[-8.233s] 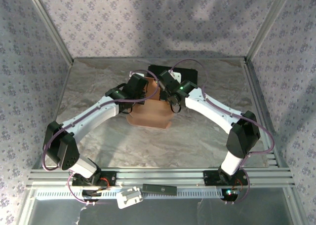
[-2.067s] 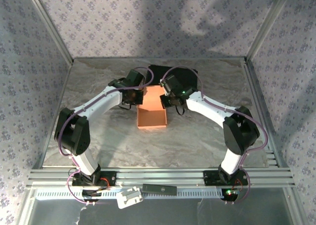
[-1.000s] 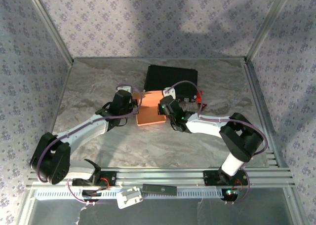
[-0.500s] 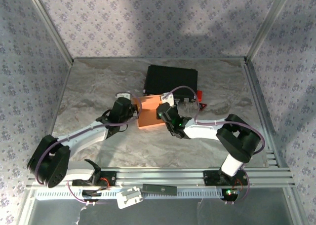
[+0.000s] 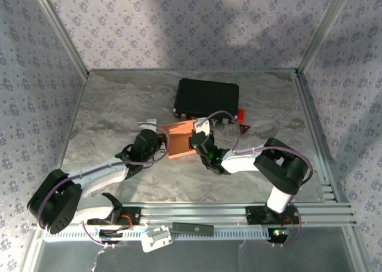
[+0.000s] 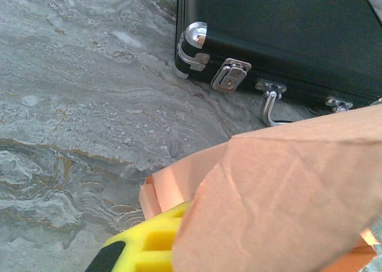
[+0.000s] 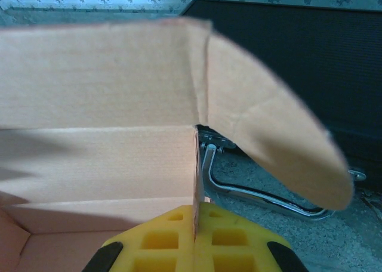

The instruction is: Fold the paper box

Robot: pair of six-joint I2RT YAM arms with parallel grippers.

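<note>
Box (image 5: 179,139) sits just in front of the case (image 5: 207,96). Your left gripper (image 5: 160,142) is clamped on its left wall, and your right gripper (image 5: 195,142) on its right wall.

The salmon-orange cardboard paper box (image 5: 179,139) showed paler peach on its inner walls. At its 12 o'clock, the rectangular hard case (image 5: 207,97) was matt black with silvery metal latches (image 6: 230,74), and a small red object (image 5: 241,114) lay at the case's 4 o'clock. The surface (image 5: 113,111) was grey, veined like marble. The left tool (image 6: 156,243) and right tool (image 7: 196,236) were yellow. The walls (image 5: 179,27) bore a lilac flower print.
</note>
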